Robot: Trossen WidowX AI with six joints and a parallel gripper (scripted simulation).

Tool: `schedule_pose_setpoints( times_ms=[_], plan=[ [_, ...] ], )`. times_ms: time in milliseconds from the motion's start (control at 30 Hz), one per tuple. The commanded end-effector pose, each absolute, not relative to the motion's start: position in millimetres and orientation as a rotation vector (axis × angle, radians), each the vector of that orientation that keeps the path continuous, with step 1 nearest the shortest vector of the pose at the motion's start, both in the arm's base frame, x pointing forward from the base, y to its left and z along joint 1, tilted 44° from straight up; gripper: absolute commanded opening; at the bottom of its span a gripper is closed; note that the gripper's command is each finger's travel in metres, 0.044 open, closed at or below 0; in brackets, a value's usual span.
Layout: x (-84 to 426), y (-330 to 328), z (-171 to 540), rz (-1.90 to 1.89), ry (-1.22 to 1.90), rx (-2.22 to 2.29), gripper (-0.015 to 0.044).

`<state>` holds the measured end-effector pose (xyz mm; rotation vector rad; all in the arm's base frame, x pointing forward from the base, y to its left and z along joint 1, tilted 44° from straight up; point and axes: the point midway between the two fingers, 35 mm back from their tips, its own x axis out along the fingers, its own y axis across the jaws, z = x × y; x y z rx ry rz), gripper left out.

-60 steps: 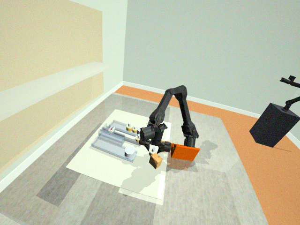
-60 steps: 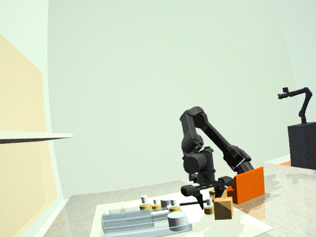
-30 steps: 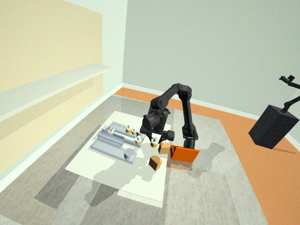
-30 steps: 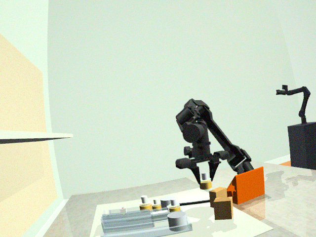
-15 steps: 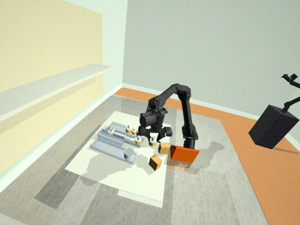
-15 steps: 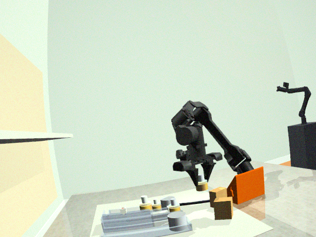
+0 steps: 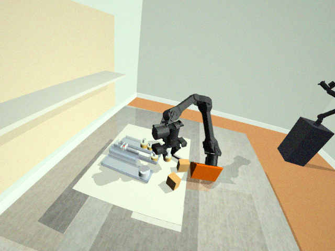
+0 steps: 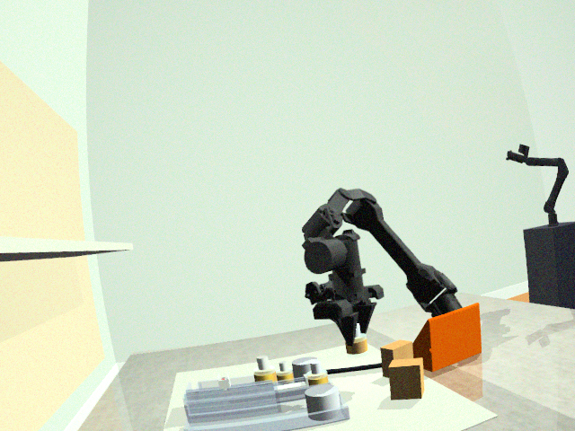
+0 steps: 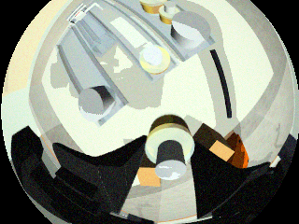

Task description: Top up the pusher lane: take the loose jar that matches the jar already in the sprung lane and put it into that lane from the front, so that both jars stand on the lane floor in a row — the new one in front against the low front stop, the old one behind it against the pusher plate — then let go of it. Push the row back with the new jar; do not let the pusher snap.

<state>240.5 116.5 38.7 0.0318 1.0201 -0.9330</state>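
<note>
Gripper (image 7: 174,156) (image 8: 357,335) (image 9: 170,142), black, two-fingered: grasping one amber jar (image 7: 167,156) (image 8: 357,345) (image 9: 170,140), pale-topped, raised above the surface (image 7: 162,205) (image 8: 371,403) (image 9: 252,65). Labels: no legible writing.

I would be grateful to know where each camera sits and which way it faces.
Top: high off to one side, looking down across the lanes; whole arm shows.
Exterior: lower, looking nearly level over the table; whole arm shows.
Wrist: on the arm near the gripper, facing past its fingers; only they show.
Shared: top and exterior both show the orange panel.
</note>
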Motion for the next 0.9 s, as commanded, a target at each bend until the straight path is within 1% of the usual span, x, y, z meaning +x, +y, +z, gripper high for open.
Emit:
schedule_pose_setpoints(
  times_ms=[0, 733, 867],
  plan=[
    [247.9, 110.5, 42.1, -0.867, 1.066, -0.062, 0.0],
    [276.3, 78.5, 49.1, -0.529, 1.291, -0.577, 0.0],
    [278.0, 76.2, 49.7, -0.504, 1.304, -0.612, 0.0]
  ],
)
